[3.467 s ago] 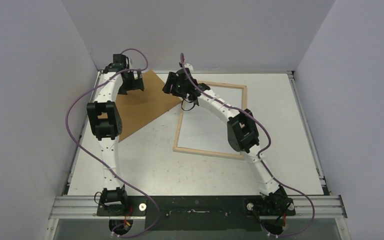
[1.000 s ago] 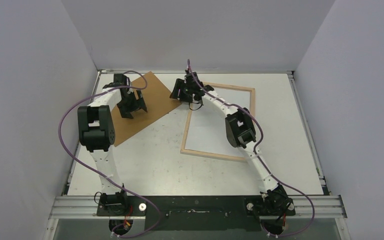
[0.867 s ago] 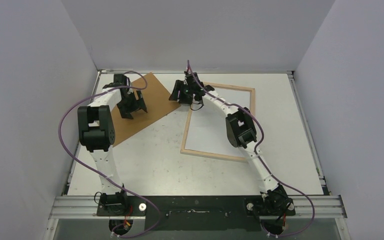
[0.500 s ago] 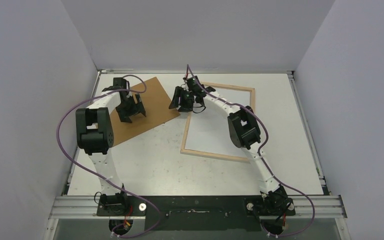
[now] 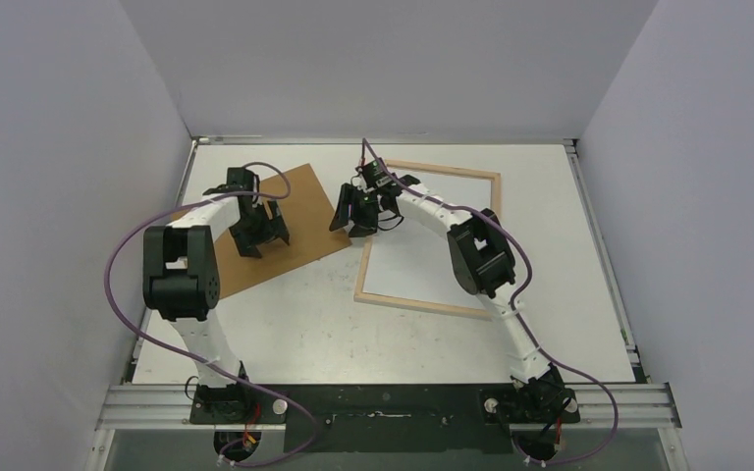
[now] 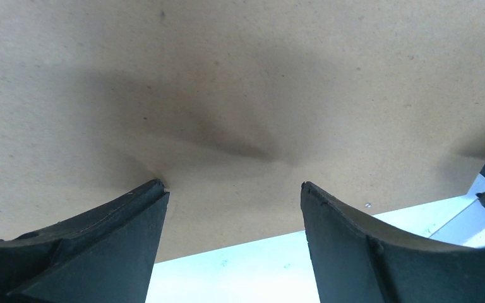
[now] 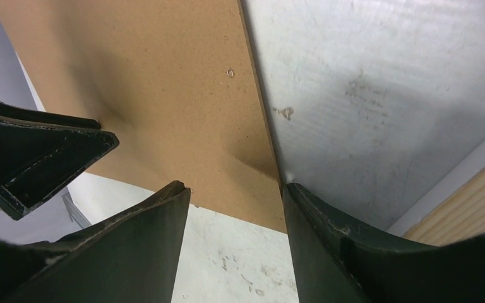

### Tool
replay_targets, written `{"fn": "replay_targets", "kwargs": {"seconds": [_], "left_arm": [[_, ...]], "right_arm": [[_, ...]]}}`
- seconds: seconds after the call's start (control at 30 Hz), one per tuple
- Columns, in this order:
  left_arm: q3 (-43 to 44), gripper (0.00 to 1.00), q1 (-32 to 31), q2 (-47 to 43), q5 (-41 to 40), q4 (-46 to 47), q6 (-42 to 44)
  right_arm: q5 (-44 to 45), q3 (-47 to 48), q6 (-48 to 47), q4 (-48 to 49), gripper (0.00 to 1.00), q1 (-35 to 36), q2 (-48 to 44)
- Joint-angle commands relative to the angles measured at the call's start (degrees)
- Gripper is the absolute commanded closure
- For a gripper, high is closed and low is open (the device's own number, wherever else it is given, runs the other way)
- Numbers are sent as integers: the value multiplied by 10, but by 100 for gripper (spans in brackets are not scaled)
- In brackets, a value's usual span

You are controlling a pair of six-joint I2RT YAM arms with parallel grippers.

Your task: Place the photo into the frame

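Observation:
The frame (image 5: 418, 303), a thin pale-wood rim around a white inside, lies flat right of centre; its rim (image 7: 477, 202) shows at the right wrist view's lower right. The photo is out of view. A plain brown hardboard sheet (image 5: 306, 201) lies at the back left. My left gripper (image 5: 262, 240) is open, its fingertips (image 6: 156, 188) resting on the sheet (image 6: 240, 82) near its near edge. My right gripper (image 5: 351, 228) is open too, its fingertips (image 7: 288, 189) straddling the sheet's right corner (image 7: 164, 95), just left of the frame.
Grey walls close in the white table (image 5: 295, 334) at the back and both sides. A metal rail (image 5: 383, 402) with the arm bases runs along the near edge. In the right wrist view, the left gripper's fingers (image 7: 44, 154) show at the left.
Both grippers have moved toward the near edge, and the hardboard sheet has slid that way with them. The frame lies as it did a second ago.

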Motion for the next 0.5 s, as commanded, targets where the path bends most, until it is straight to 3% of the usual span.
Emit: {"fn": "replay_targets", "kwargs": {"seconds": [0.0, 0.17, 0.3, 0.47], "left_arm": [[-19, 25, -13, -27, 26, -21, -16], [-14, 25, -18, -59, 17, -39, -28], [-16, 23, -17, -87, -41, -60, -41], [36, 13, 43, -82, -128, -111, -47]], "right_arm": [[25, 6, -34, -79, 43, 17, -43], [102, 32, -84, -138, 42, 20, -37], [143, 36, -101, -146, 42, 20, -33], [156, 37, -112, -147, 40, 19, -31]]}}
